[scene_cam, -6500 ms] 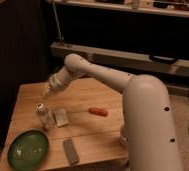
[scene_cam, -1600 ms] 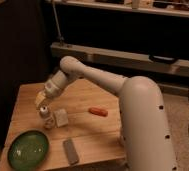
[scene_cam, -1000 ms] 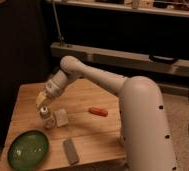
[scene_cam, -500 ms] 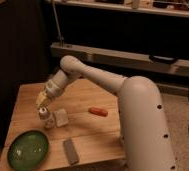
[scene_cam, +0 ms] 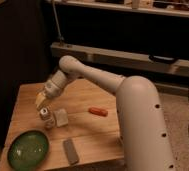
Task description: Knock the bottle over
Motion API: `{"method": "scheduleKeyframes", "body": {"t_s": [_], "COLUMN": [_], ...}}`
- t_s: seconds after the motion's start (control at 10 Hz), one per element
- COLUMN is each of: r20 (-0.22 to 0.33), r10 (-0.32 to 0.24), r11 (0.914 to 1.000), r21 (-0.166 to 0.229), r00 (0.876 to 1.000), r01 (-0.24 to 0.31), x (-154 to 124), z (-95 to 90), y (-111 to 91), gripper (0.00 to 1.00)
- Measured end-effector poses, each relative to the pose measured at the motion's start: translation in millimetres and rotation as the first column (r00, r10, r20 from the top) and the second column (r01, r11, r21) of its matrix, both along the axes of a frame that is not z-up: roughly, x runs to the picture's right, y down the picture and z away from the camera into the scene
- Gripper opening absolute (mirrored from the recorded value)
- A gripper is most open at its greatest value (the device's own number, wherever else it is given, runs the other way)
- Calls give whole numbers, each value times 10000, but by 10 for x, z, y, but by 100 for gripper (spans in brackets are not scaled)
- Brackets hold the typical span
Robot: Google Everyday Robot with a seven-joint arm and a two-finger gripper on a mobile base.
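The gripper hovers just above one upright bottle; whether its jaws are apart I cannot tell. Below them: one green bowl, one grey block.

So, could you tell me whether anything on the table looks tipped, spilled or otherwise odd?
Nothing stands out. The bottle is upright beside a pale block, with the gripper just above it. The green bowl, the grey bar and the orange item lie flat; no spill shows.
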State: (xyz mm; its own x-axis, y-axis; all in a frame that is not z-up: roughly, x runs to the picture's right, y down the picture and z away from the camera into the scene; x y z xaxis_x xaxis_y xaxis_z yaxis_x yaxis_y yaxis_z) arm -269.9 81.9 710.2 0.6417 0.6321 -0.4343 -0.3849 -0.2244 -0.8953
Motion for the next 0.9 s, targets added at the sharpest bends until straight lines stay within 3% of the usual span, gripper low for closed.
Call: {"method": "scheduleKeyframes", "body": {"t_s": [0.9], "r20": [113], "r10": [-231], "r11": [9994], "r21": [-241], "r00": [9997], "r01": [234], "x": [-20], "z": [-10], "y": [29], "gripper": [0]}}
